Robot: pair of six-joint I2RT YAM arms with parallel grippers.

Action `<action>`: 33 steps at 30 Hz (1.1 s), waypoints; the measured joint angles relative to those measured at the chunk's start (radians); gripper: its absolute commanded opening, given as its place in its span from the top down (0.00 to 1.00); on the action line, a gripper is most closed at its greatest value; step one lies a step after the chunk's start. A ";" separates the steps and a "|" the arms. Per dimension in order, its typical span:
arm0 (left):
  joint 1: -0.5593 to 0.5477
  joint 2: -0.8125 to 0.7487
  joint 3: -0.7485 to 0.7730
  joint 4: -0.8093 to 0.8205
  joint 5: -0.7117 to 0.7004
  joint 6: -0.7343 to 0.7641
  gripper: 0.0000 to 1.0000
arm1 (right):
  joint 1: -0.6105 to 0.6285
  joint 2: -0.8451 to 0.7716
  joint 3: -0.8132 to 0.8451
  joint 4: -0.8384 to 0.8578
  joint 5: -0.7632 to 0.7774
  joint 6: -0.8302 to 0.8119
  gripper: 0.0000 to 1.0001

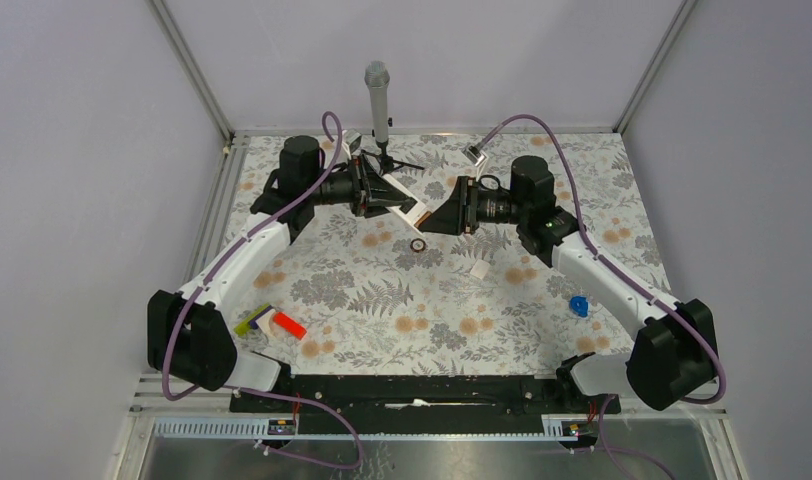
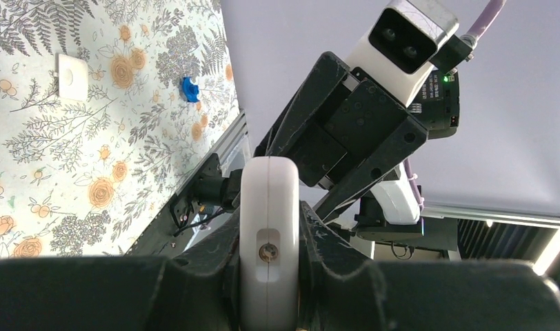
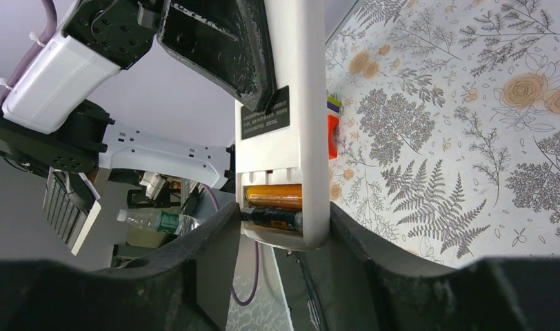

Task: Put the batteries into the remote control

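L fingers (image 2: 212, 265) clamped on remote control (image 2: 269, 207), held edge-on above desk (image 1: 362, 290), far centre. R wrist cam only: back compartment open, two batteries (image 3: 274, 197) lying side by side inside. R fingers (image 3: 384, 269) apart, flanking remote's compartment end; can't tell if they press it. Top cam only: dark ring (image 1: 418, 244) on desk under remote, mic (image 1: 378, 95) behind.

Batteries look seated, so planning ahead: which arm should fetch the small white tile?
Probably the right: the left gripper is clamped on the remote control and must hold it, while the white tile lies nearer the right gripper.
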 measured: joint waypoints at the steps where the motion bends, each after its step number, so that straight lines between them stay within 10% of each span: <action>1: 0.000 0.000 0.000 0.000 -0.001 0.000 1.00 | 0.000 0.001 0.000 0.005 -0.002 0.002 0.54; 7: 0.002 -0.005 0.000 0.018 0.006 0.020 1.00 | -0.003 0.005 -0.006 0.019 -0.012 0.029 0.61; 18: 0.018 -0.023 0.000 0.017 -0.002 0.051 1.00 | -0.005 0.008 -0.007 0.035 0.005 0.048 0.10; 33: 0.044 -0.111 -0.029 0.015 -0.076 0.230 1.00 | -0.021 -0.034 -0.012 -0.085 0.283 0.008 0.07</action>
